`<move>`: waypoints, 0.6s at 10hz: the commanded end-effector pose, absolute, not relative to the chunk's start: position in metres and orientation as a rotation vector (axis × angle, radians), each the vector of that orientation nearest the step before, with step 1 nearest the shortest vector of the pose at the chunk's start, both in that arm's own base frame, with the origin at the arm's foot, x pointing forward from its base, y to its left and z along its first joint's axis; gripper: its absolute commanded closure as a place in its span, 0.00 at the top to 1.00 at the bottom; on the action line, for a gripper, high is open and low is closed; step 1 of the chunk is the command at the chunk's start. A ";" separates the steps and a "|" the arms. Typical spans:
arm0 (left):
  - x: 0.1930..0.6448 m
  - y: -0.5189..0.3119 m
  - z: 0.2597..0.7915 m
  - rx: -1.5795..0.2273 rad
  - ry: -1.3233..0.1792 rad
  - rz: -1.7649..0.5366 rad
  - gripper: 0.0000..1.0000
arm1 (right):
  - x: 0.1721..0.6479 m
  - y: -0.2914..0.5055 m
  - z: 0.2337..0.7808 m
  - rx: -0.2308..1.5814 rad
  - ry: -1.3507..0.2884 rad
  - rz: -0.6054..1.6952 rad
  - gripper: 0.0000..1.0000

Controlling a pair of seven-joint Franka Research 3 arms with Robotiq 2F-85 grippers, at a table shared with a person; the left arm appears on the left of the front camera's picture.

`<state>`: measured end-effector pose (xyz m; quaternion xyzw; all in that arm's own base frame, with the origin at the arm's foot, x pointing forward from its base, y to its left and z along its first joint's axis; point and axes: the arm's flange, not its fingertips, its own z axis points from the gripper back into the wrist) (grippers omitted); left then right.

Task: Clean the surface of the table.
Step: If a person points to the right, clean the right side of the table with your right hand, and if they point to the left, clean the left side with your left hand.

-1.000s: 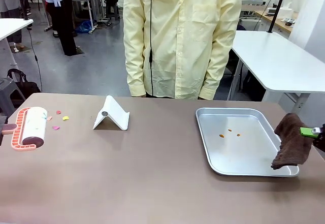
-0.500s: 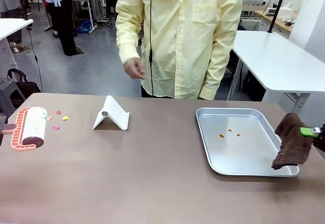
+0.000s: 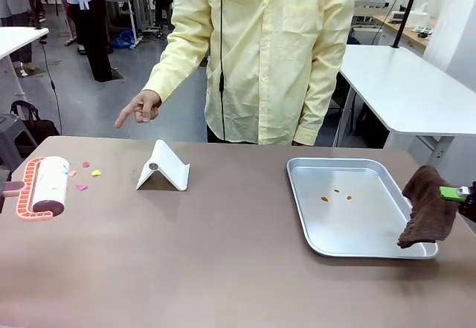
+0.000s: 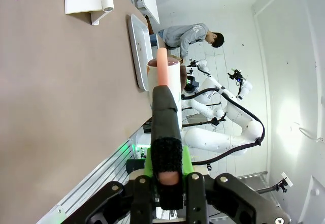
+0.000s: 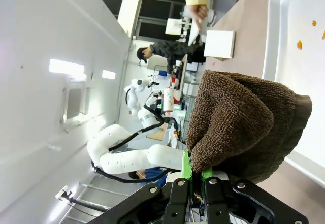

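Front view | person's hand (image 3: pixel 141 107) has risen, now pointing toward paper scraps (image 3: pixel 82 187) near table (image 3: pixel 223 261) far-left corner | left fingers (image 4: pixel 186 162) pinch lint roller (image 3: pixel 43 187) handle | right fingers (image 3: pixel 448 192) pinch brown cloth (image 3: pixel 428 207) at table's right edge | likely cue: clear those scraps next.

No text, label, brand, number or sign can be read in these views. The table (image 3: pixel 223 268) shows a plain top without print, and anything written farther off is too small to tell.
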<state>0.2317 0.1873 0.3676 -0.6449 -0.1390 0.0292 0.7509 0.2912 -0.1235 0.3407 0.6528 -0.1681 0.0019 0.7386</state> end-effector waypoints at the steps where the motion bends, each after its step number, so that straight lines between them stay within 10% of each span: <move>1: 0.229 0.187 0.372 -1.416 -0.315 0.054 0.07 | 0.295 -0.121 0.345 1.443 -0.383 -0.004 0.00; 6: 0.229 0.187 0.372 -1.416 -0.315 0.054 0.07 | 0.295 -0.121 0.345 1.443 -0.383 -0.004 0.00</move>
